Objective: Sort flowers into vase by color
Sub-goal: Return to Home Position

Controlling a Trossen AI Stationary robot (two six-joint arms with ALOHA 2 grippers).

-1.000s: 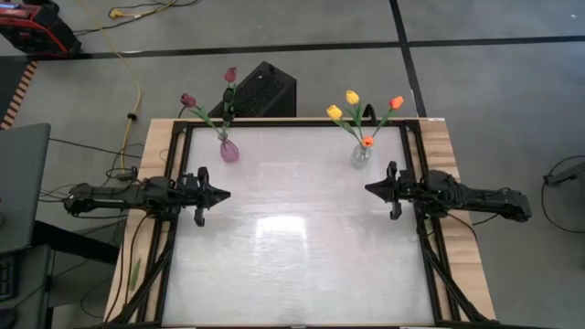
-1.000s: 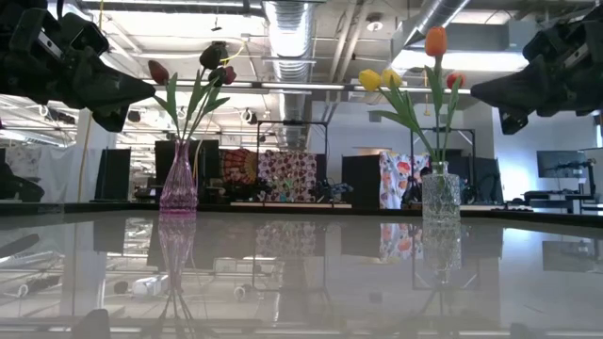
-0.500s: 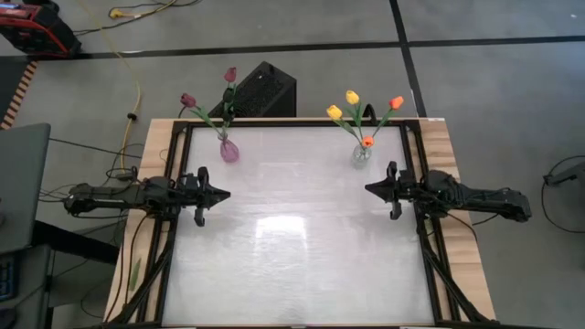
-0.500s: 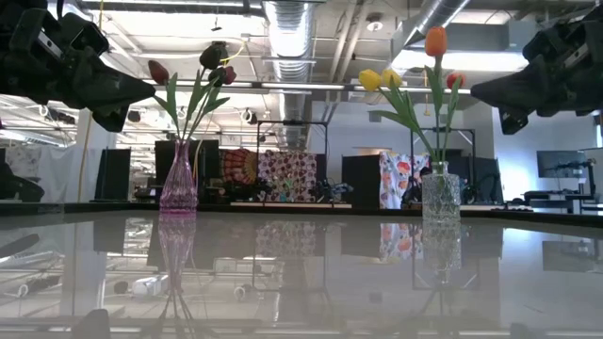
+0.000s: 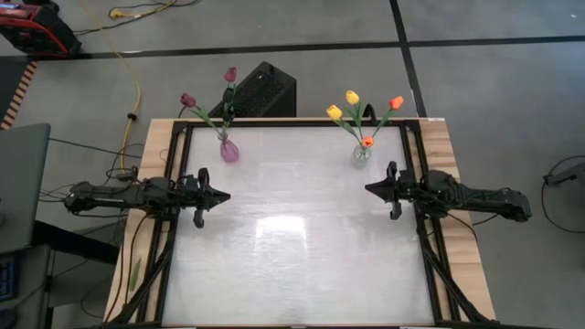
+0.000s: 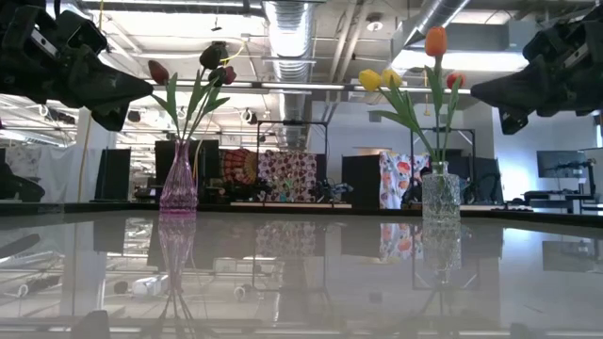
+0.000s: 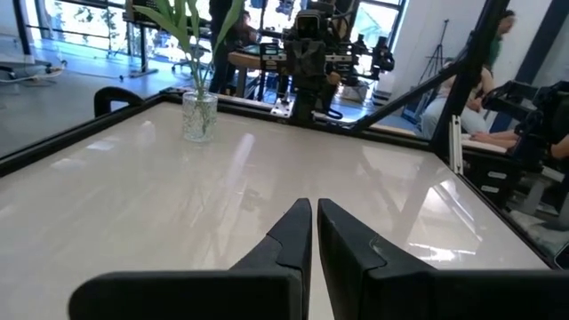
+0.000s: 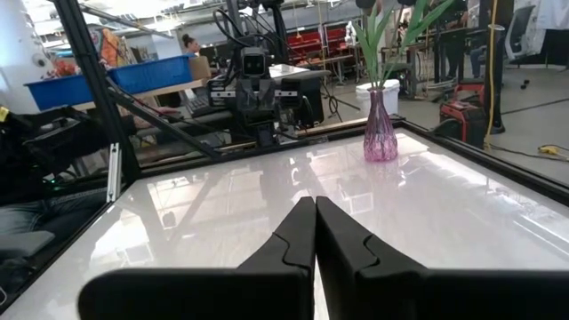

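Nothing has shifted in the last second: both my arms sit where they were, parked at opposite edges of the surface (image 5: pixel 292 247) and pointing at each other across it. My left gripper (image 5: pixel 223 194) has its fingers drawn together on nothing, and my right gripper (image 5: pixel 369 189) is pressed closed and just as empty. That fits a rest pose, since I judge the sorting finished. The maroon tulips (image 5: pixel 188 100) stand in the pink vase (image 5: pixel 228 151) at the far left of the surface. The yellow tulips (image 5: pixel 352 97) and orange tulips (image 5: pixel 396 102) share the clear vase (image 5: pixel 362 153) at the far right. The stems lean outward on the vase rims. I keep well apart from both vases so nothing gets knocked.
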